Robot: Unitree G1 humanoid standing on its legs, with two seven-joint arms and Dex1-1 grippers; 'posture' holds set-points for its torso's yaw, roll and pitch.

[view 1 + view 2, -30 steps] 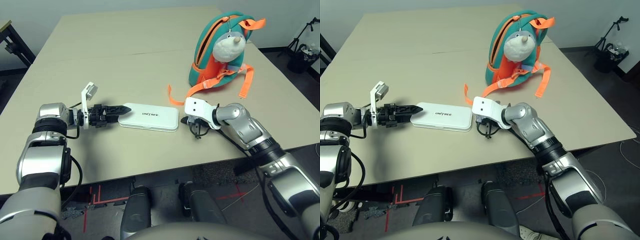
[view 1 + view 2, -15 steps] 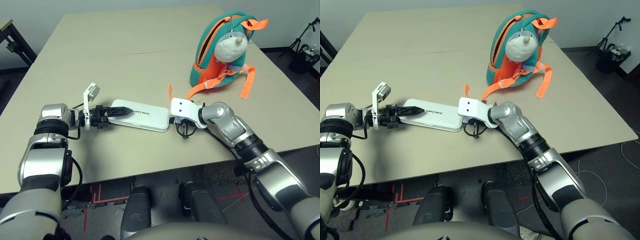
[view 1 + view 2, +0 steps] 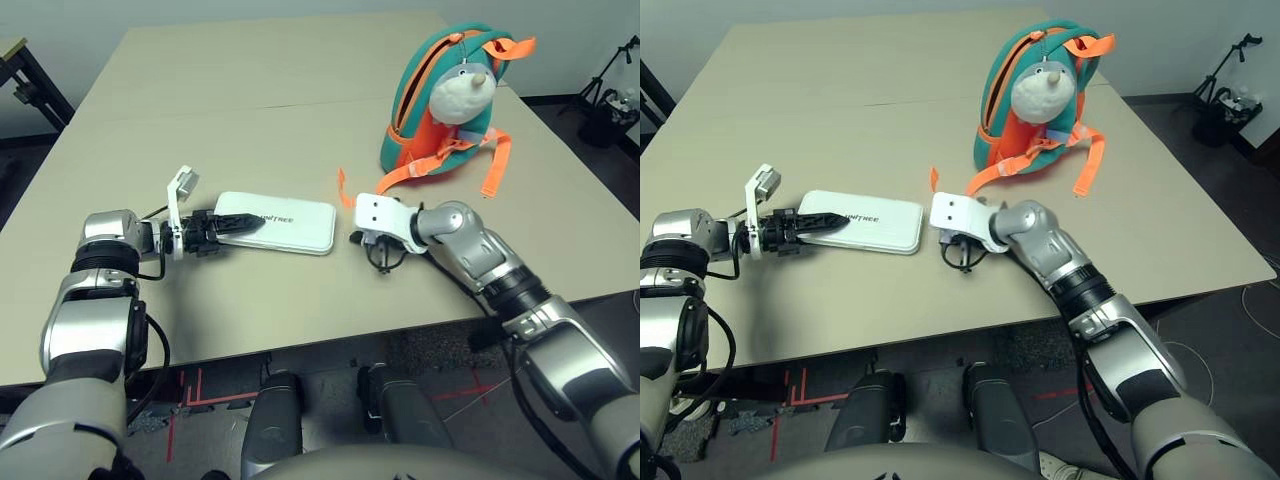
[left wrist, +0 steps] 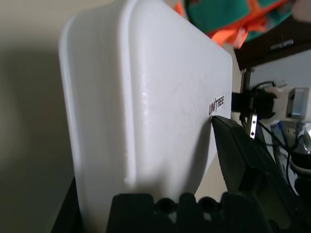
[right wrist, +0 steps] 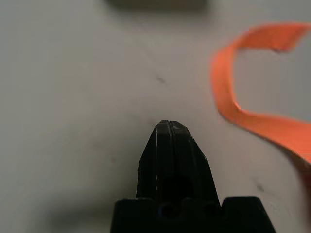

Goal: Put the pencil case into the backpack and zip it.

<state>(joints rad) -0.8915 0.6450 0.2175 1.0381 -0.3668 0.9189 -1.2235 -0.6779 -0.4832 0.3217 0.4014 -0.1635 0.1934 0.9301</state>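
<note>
The left pincer (image 3: 235, 226) straddles the near-left end of the one pencil case (image 3: 280, 222), fingers apart above and below it. The right pincer (image 3: 381, 262), fingers pressed together, moves just above the bench (image 3: 250, 100) beside an orange strap (image 3: 395, 180). One backpack (image 3: 440, 95) stands upright beyond, well apart.

The flat white pencil case (image 3: 275, 222) with dark lettering lies on the desk (image 3: 250, 100), lid up. The teal backpack (image 3: 440, 95) with orange straps stands upright well apart, plush head facing front.
</note>
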